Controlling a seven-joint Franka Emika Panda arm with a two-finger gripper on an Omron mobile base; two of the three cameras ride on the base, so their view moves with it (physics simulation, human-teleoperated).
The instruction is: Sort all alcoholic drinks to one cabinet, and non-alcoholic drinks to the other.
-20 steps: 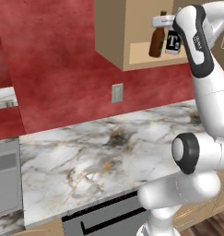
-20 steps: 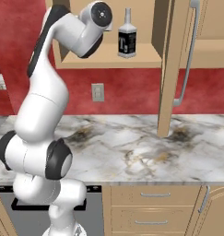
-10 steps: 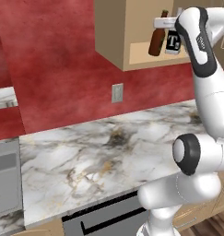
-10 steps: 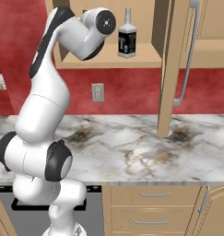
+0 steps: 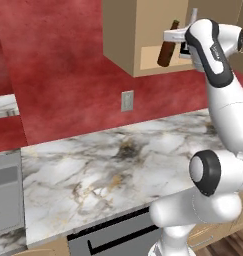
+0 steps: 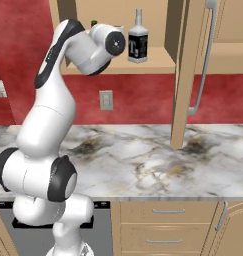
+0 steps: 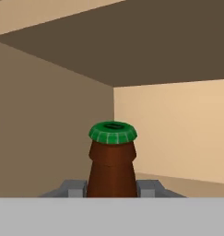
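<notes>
The beer bottle (image 5: 166, 49) leans tilted between the fingers (image 7: 73, 188), inside the narrow cabinet (image 5: 138, 37) above the tabletop (image 5: 118, 165). The squarish bottle (image 6: 137, 41) stands on the shelf just beyond them.

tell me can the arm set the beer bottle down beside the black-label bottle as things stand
Probably yes: the beer bottle is clamped in the gripper, tilted at the open narrow cabinet, with bare shelf beside the black-label bottle.
</notes>
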